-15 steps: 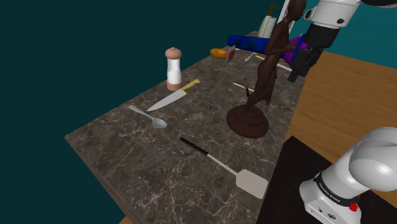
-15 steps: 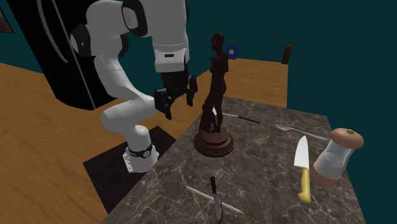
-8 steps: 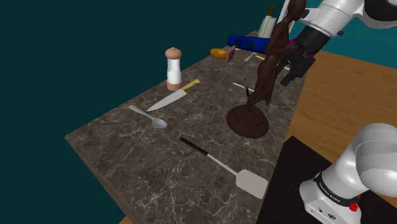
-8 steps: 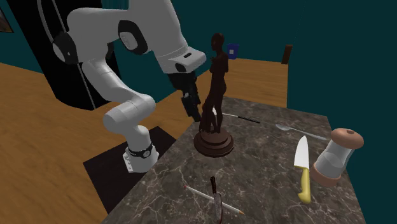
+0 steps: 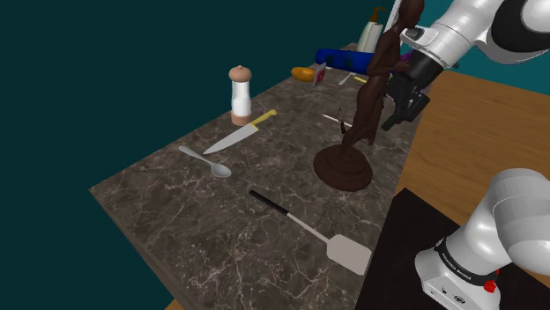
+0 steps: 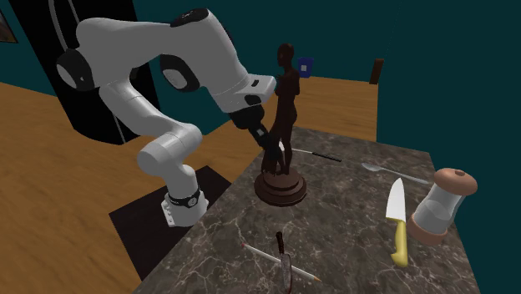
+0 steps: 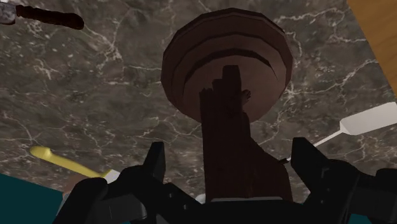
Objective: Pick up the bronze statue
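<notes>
The dark brown statue [image 5: 368, 101] was seen upright on the marble counter [image 5: 176, 220], near the edge at the shoulder view's right. The gripper [image 7: 230, 158] was held unclenched, its fingers [image 7: 156, 167] set either side of the figure's legs, apparently not touching them. If closed off-centre on the narrow, uneven legs, the tall figure could be tipped over. It could also be twisted out of the grasp when lifted.

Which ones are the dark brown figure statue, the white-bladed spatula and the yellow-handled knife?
dark brown figure statue [image 5: 344, 167]: shoulder view, on its round base.
white-bladed spatula [image 5: 350, 254]: shoulder view, on its flat blade.
yellow-handled knife [image 5: 236, 135]: shoulder view, on its grey blade.
</notes>
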Robot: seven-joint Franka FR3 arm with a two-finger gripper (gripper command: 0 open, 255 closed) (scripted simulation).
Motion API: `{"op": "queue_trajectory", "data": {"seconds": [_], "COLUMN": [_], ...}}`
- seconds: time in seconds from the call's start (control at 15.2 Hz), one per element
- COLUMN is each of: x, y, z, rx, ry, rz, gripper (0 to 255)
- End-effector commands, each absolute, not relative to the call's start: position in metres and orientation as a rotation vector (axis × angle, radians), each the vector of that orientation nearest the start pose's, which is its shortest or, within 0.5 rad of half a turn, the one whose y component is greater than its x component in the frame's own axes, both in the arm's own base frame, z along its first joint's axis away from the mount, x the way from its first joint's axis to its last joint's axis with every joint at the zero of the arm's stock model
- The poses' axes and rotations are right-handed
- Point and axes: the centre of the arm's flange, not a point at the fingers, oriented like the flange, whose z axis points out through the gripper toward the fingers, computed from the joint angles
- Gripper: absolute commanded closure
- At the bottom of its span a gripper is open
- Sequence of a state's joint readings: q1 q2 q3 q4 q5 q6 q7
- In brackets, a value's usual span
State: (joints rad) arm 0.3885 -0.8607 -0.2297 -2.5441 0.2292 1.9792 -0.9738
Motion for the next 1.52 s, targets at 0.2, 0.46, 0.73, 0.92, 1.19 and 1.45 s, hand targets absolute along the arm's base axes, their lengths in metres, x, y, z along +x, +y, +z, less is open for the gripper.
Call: {"op": "queue_trajectory", "data": {"seconds": [0.2,0.46,0.73,0.92,1.19,1.45], "x": [0.32,0.32,0.32,0.32,0.32,0.32], "y": [0.052,0.052,0.052,0.052,0.052,0.052], "z": [0.545,0.545,0.545,0.556,0.577,0.598], "rx": [-2.382,-2.382,-2.382,-2.382,-2.382,-2.382], "ry": [-1.503,-1.503,-1.503,-1.503,-1.503,-1.503], "rz": [-0.575,-0.575,-0.575,-0.575,-0.575,-0.575], "gripper": [255,255,255,255,255,255]}}
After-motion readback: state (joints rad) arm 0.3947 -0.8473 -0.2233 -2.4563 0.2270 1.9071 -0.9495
